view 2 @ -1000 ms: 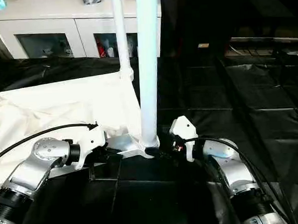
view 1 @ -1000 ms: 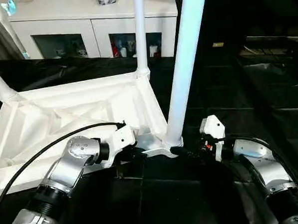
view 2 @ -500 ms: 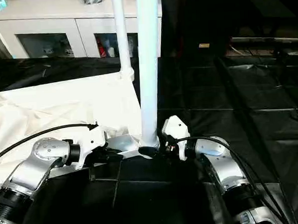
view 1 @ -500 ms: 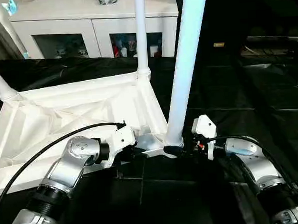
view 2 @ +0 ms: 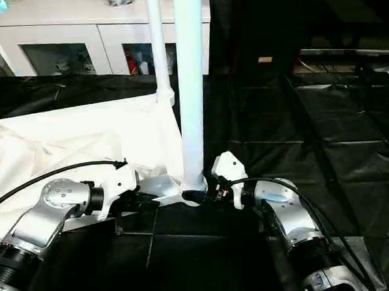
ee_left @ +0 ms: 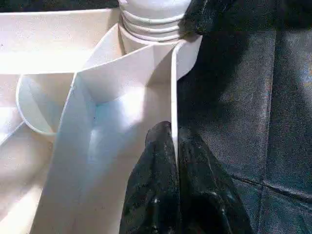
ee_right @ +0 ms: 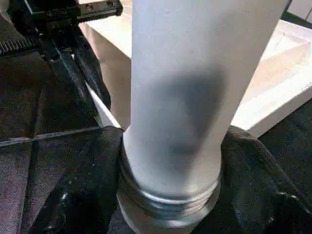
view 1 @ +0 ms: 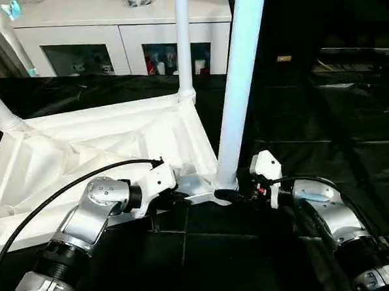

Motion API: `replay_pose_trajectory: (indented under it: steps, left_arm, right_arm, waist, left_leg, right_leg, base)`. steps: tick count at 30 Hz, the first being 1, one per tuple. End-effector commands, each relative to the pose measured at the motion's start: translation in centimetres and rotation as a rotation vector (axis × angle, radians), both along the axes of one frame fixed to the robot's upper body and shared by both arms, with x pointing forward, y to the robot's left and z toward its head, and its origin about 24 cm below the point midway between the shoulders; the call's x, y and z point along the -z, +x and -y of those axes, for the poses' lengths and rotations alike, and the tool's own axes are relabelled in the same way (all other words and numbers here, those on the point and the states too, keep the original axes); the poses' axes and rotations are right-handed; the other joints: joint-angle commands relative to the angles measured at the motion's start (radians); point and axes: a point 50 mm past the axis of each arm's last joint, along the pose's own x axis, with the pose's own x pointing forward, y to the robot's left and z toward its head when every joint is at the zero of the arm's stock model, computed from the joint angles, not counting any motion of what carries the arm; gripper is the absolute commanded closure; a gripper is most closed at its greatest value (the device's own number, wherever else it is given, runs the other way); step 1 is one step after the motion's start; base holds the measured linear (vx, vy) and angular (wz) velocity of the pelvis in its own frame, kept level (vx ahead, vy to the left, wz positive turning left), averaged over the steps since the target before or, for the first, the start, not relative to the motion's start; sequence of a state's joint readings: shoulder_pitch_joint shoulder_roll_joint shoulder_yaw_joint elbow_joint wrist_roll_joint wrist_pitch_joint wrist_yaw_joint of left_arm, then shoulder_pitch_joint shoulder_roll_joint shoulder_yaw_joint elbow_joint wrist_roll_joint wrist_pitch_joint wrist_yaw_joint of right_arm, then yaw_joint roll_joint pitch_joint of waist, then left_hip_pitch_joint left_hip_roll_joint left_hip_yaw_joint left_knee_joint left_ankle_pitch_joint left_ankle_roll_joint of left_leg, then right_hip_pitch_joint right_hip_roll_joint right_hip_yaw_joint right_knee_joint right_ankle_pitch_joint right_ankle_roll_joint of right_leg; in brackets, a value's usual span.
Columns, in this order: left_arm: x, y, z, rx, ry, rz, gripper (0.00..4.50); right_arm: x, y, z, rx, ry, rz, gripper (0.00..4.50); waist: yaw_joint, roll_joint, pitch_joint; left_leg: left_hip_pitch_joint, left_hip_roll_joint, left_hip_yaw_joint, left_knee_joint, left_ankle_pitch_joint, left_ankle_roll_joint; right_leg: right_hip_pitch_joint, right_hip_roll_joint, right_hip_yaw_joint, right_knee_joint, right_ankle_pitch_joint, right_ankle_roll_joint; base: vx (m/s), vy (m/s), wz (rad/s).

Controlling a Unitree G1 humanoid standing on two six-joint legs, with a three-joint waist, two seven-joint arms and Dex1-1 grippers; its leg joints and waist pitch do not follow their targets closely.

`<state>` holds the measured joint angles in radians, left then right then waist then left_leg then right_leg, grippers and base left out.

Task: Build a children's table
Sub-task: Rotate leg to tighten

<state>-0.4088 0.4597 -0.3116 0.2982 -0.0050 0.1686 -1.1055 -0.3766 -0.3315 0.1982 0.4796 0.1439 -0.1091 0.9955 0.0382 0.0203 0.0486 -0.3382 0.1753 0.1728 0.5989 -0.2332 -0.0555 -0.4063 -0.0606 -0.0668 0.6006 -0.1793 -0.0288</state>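
Right wrist view: your right hand (ee_right: pixel 168 161) sits with one finger on each side of the near leg (view 1: pixel 240 84), low at the ribbed end where it enters the corner socket — whether the pads press it you cannot tell. Your left hand (ee_left: pixel 174 146) is clamped together on the thin rim of the upside-down table top (view 1: pixel 84 151), which lies on the black-sheeted surface (view 1: pixel 311 126). Expect light, stiff, smooth plastic — likely slippery, so grip the leg near the ribs, not high up.
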Motion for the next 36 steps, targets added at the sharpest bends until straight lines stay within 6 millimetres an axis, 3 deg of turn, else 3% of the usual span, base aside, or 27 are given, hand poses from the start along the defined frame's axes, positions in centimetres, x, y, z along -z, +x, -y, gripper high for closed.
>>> replay_pose_trajectory:
  steps: [1,4,7,9,11,13,16,19,23,25,31,34,36]
  left_arm:
    - [0.3,-0.1,0.1,-0.008,-0.015,-0.014,4.50]
    - [0.5,0.5,0.4,-0.081,-0.026,-0.007,4.50]
    - [0.8,1.4,1.3,-0.178,-0.035,0.016,4.50]
    - [1.2,2.1,2.1,-0.259,-0.044,0.025,4.50]
    - [1.5,2.8,2.9,-0.346,-0.048,0.020,4.50]
    - [1.7,3.4,3.6,-0.419,-0.041,0.019,4.50]
    - [2.0,3.9,4.6,-0.468,-0.033,0.018,4.50]
    - [2.0,4.1,5.2,-0.462,-0.017,0.033,4.50]
    - [2.0,4.2,5.1,-0.444,-0.012,0.040,4.50]
    - [1.9,4.2,5.0,-0.423,-0.011,0.048,4.50]
    - [1.9,3.4,3.8,-0.312,-0.010,0.068,4.50]
    - [1.8,2.8,3.1,-0.248,-0.022,0.069,4.50]
    - [1.7,2.3,2.5,-0.196,-0.031,0.067,4.50]
  right_arm:
    - [-0.1,0.2,-0.4,0.024,0.011,0.019,1.85]
    - [0.6,0.7,-0.6,0.145,0.030,0.003,1.85]
    - [1.9,1.2,-1.1,0.351,0.028,-0.042,1.85]
    - [2.9,1.4,-1.8,0.499,0.024,-0.081,1.86]
    - [3.6,1.6,-2.3,0.631,0.026,-0.112,1.86]
    - [4.2,1.9,-3.0,0.733,0.024,-0.140,1.86]
    - [4.3,2.1,-4.0,0.802,0.014,-0.136,1.86]
    - [4.1,2.3,-4.9,0.804,-0.011,-0.114,1.86]
    - [3.9,2.0,-5.2,0.755,0.036,-0.119,1.86]
    - [3.6,2.1,-5.1,0.743,0.061,-0.108,1.30]
    - [2.2,2.5,-3.1,0.647,-0.018,0.052,0.75]
    - [1.3,2.3,-2.3,0.509,-0.006,0.076,0.62]
    - [0.4,1.9,-1.3,0.374,-0.018,0.115,0.62]
  waist:
    - [0.008,-0.016,-0.061]
    - [0.004,-0.017,-0.058]
    - [0.000,-0.018,-0.054]
    - [0.000,-0.016,-0.049]
    - [0.000,-0.017,-0.052]
    - [0.000,-0.012,-0.049]
    - [0.003,-0.013,-0.050]
    - [0.004,-0.010,-0.051]
    - [0.005,-0.008,-0.052]
    - [0.008,-0.007,-0.053]
    - [0.006,-0.012,-0.055]
    - [0.007,-0.017,-0.056]
    - [0.011,-0.019,-0.058]
  left_leg:
    - [-0.014,0.049,-0.013,-0.062,-0.030,0.108]
    - [-0.014,0.049,-0.013,-0.063,-0.041,0.096]
    - [-0.012,0.046,-0.014,-0.067,-0.083,0.066]
    - [-0.006,0.043,-0.014,-0.071,-0.117,0.040]
    - [-0.005,0.042,-0.016,-0.072,-0.123,0.026]
    - [0.001,0.041,-0.014,-0.073,-0.142,0.025]
    - [0.001,0.040,-0.017,-0.075,-0.166,0.022]
    - [0.003,0.040,-0.016,-0.077,-0.187,0.028]
    - [-0.005,0.042,-0.020,-0.081,-0.193,0.032]
    - [-0.004,0.042,-0.020,-0.081,-0.197,0.036]
    - [-0.017,0.042,-0.021,-0.081,-0.151,0.046]
    - [-0.015,0.041,-0.018,-0.076,-0.150,0.065]
    - [-0.018,0.045,-0.017,-0.075,-0.115,0.088]
  right_leg:
    - [0.064,-0.085,0.053,-0.056,-0.158,-0.244]
    - [0.063,-0.085,0.053,-0.060,-0.180,-0.242]
    - [0.060,-0.083,0.053,-0.071,-0.262,-0.214]
    - [0.055,-0.083,0.053,-0.082,-0.362,-0.177]
    - [0.056,-0.084,0.054,-0.084,-0.390,-0.160]
    - [0.045,-0.082,0.055,-0.091,-0.414,-0.152]
    - [0.048,-0.085,0.052,-0.096,-0.450,-0.135]
    - [0.043,-0.083,0.053,-0.100,-0.450,-0.124]
    - [0.050,-0.086,0.053,-0.098,-0.442,-0.116]
    - [0.048,-0.088,0.054,-0.099,-0.447,-0.112]
    - [0.056,-0.087,0.052,-0.092,-0.396,-0.120]
    - [0.056,-0.090,0.054,-0.094,-0.416,-0.121]
    - [0.058,-0.088,0.055,-0.087,-0.366,-0.127]
  base:
    - [0.000,0.000,0.00]
    - [0.000,0.000,0.00]
    - [0.000,0.000,0.00]
    - [0.000,0.000,0.00]
    - [0.000,0.000,0.00]
    - [0.000,0.000,0.00]
    - [0.000,0.000,0.00]
    - [0.000,0.000,0.00]
    - [0.000,0.000,0.00]
    - [0.000,0.000,0.00]
    - [0.000,0.000,0.00]
    - [0.000,0.000,0.00]
    - [0.000,0.000,0.00]
